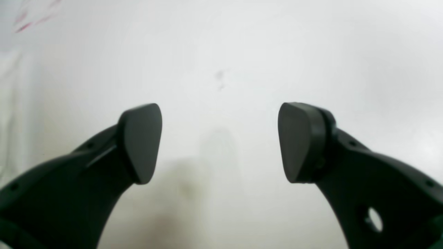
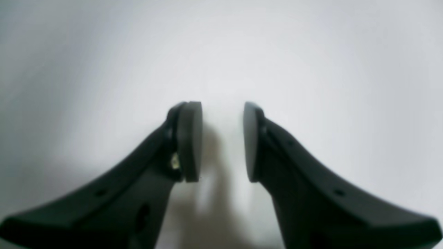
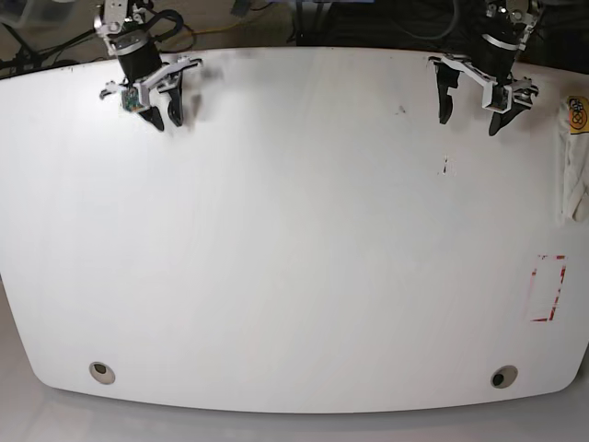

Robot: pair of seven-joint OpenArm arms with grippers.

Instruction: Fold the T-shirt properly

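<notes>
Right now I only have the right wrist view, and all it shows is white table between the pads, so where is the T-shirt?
Observer: The T-shirt lies bunched at the table's edge on the base view's right, beyond the left gripper and apart from it.
Operator: Is that left gripper holding anything?
Observer: No, its jaws are wide open and empty over bare table.
Operator: Anything else near the shirt?
Observer: A red dashed rectangle is marked on the table by the same edge, nearer the front than the shirt.
</notes>
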